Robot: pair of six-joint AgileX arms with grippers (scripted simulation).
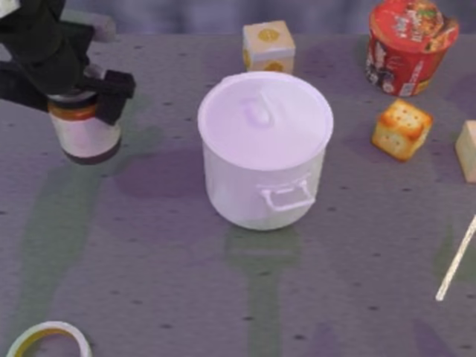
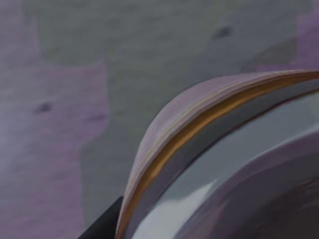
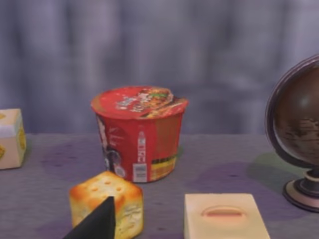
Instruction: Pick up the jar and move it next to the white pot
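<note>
Glass jar [image 1: 85,126] clamped at lid in left tool [image 1: 74,85], left of white pot [image 1: 264,149].

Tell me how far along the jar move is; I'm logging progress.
Done: the left end effector has reached the jar and sits over its lid, at the top view's left. In hand: the jar itself; the fingers have closed on its lid. Left: carrying the jar across the bare table to the white pot, from which it stands well apart. The right arm is out of the top view.
</note>
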